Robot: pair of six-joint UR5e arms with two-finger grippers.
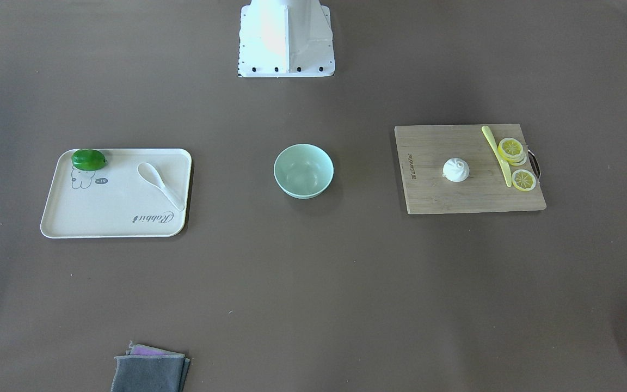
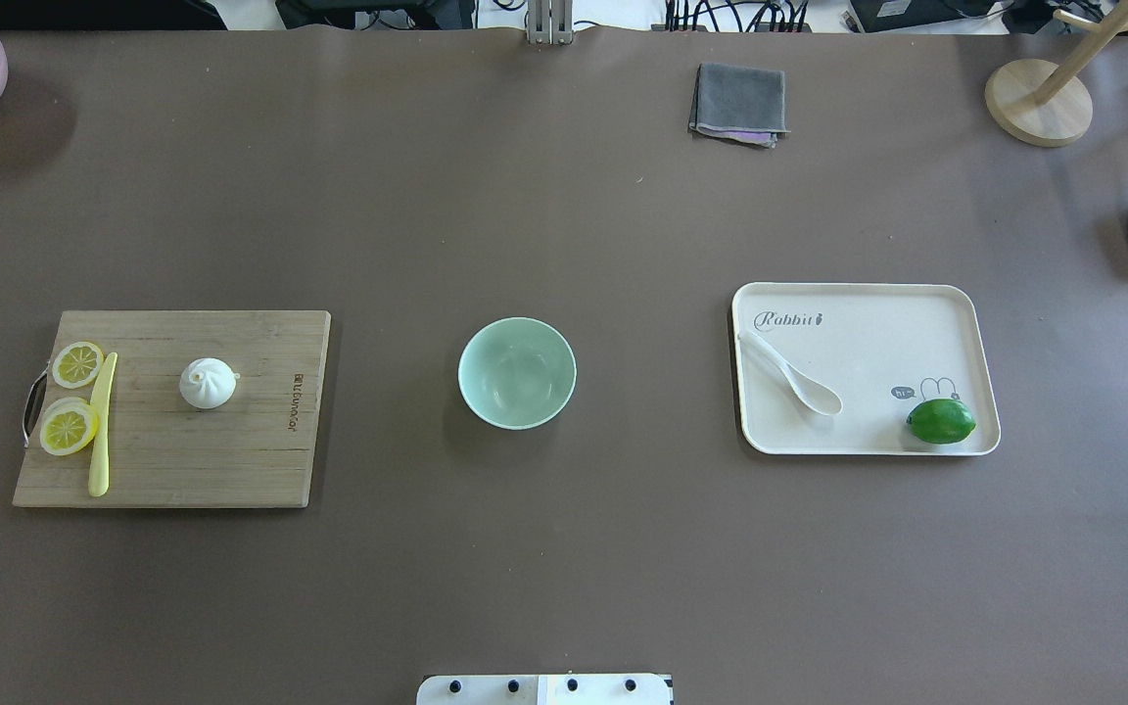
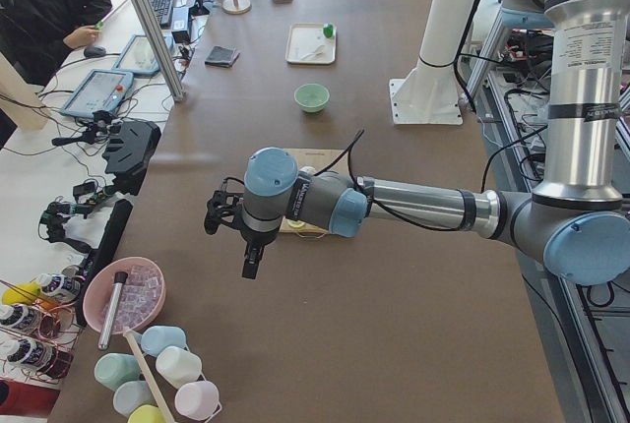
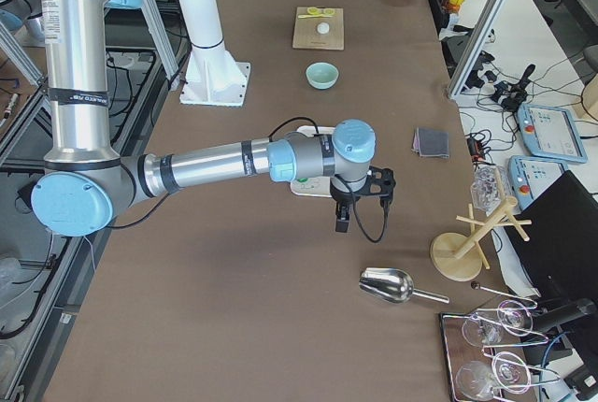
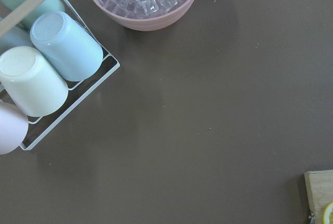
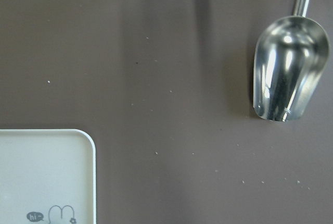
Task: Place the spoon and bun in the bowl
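The mint-green bowl (image 1: 303, 170) (image 2: 516, 372) stands at the table's middle and holds nothing. The white spoon (image 1: 161, 184) (image 2: 791, 372) lies on a cream tray (image 1: 112, 223) (image 2: 868, 333). The white pleated bun (image 1: 456, 170) (image 2: 208, 383) sits on a wooden cutting board (image 1: 438, 196) (image 2: 182, 460). My left gripper (image 3: 249, 264) hangs above the table's end beyond the board. My right gripper (image 4: 342, 220) hangs beyond the tray's outer side. Both show only in the side views, so I cannot tell whether they are open or shut.
A green lime (image 2: 941, 420) lies on the tray. Lemon slices (image 2: 70, 428) and a yellow knife (image 2: 101, 426) lie on the board. A folded grey cloth (image 2: 737, 101), a metal scoop (image 6: 290, 67), a pink ice bowl (image 5: 145, 0) and a cup rack (image 5: 47, 73) stand at the table's edges.
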